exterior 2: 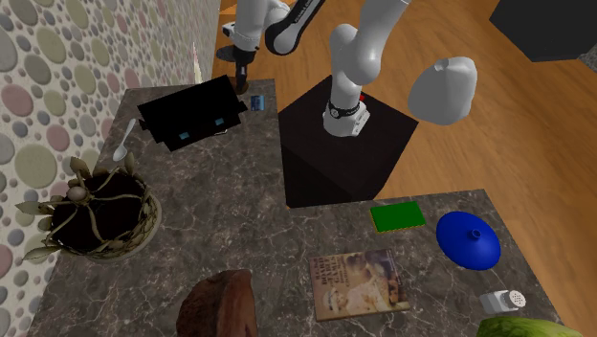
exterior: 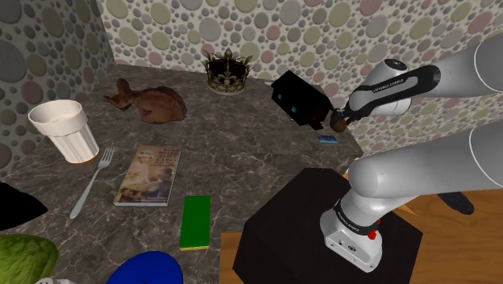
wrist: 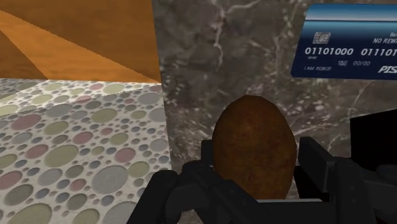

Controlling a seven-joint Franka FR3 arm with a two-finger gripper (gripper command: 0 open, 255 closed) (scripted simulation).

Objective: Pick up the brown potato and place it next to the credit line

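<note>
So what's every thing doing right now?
potato: clasped by the gripper
gripper: shut on the potato
credit card: flat on the counter, face up
book: closed, lying flat
cup: standing upright
fork: lying flat

The arm (exterior: 419, 153) consists of rounded white links separated by dark joint bands. The wrist-side link (exterior: 392, 83) is black with small white lettering. The base flange (exterior: 352, 234) carries a lettered ring and a red mark (exterior: 372, 235). The gripper (exterior: 341, 122) is all black, with blocky fingers (wrist: 327, 175).
</note>
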